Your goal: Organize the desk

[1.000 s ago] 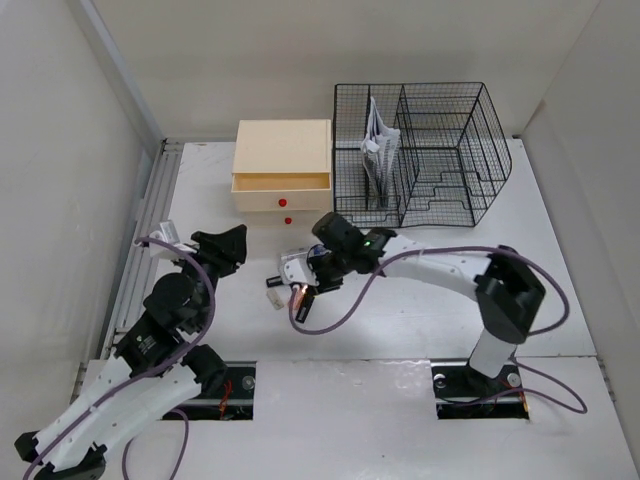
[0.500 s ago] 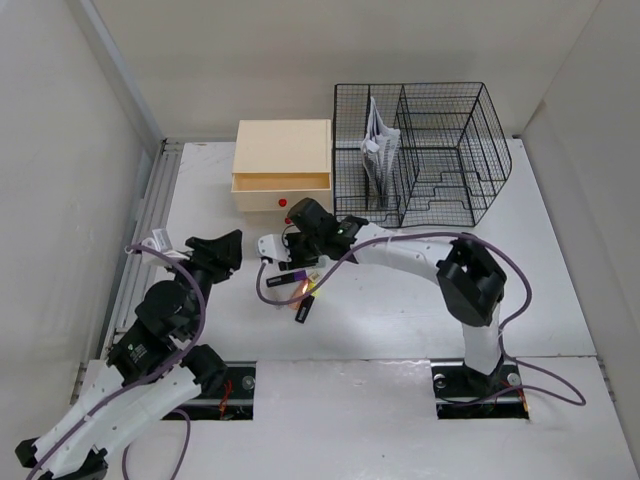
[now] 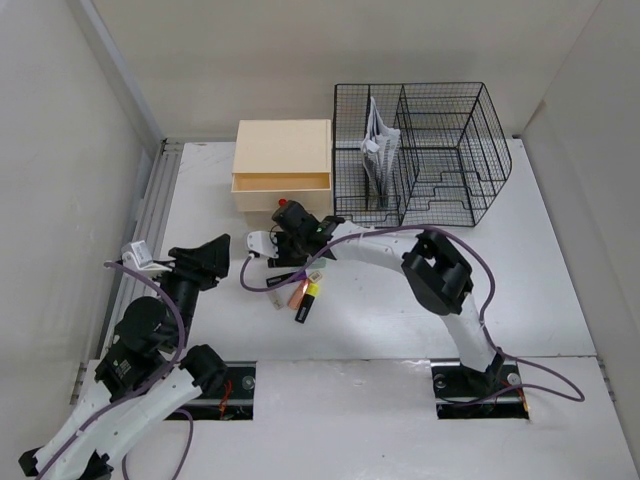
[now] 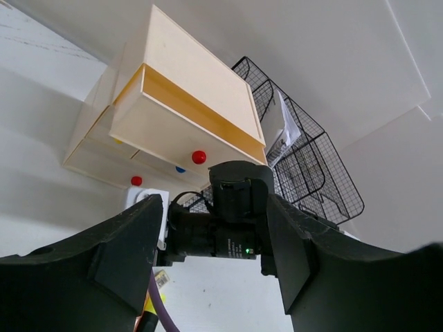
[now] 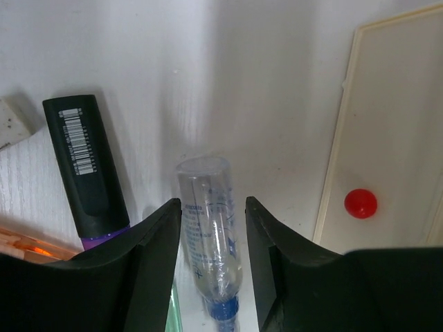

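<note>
Overhead: white-walled booth, filled wall to wall by large matte white desk [image 3: 400,310], ridged metal rail [image 3: 145,230] along left edge. Left claw [image 4: 214,207] spread wide, empty. Centre: beige wooden drawer box [image 3: 282,165]; right claw [image 5: 211,207] loosely parted around small clear plastic bottle [image 5: 208,228] lying on desk. Right: black wire-mesh organizer [image 3: 440,150]. Since a second ago, both claws further left.

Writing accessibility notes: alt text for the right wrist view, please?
The right gripper has its jaws open astride a small clear bottle with a blue cap, lying on the white desk. A black marker lies beside it, and a beige drawer front with a red knob is at the picture's right edge.
</note>
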Robot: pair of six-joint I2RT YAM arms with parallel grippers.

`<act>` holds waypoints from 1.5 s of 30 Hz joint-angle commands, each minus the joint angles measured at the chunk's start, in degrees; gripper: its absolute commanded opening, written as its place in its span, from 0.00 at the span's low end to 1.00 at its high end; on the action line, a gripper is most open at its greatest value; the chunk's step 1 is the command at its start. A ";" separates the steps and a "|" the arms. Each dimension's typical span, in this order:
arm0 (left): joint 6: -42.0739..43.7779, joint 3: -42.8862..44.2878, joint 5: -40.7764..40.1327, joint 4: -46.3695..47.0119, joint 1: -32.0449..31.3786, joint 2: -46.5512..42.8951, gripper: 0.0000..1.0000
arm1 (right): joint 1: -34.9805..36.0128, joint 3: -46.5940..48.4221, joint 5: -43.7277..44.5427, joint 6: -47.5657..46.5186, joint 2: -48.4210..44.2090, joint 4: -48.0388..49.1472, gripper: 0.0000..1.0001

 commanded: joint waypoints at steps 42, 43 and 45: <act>0.40 3.77 2.80 -1.42 -0.01 -2.02 0.59 | 0.12 22.16 -15.72 5.45 -14.33 -16.22 0.00; 0.40 3.77 2.81 -1.42 -0.01 -2.02 0.60 | 0.12 22.16 -15.72 5.46 -14.34 -15.08 0.00; 0.40 3.24 2.81 -1.42 -0.01 -2.02 0.60 | 0.12 23.66 -14.85 7.03 -15.13 -14.20 0.00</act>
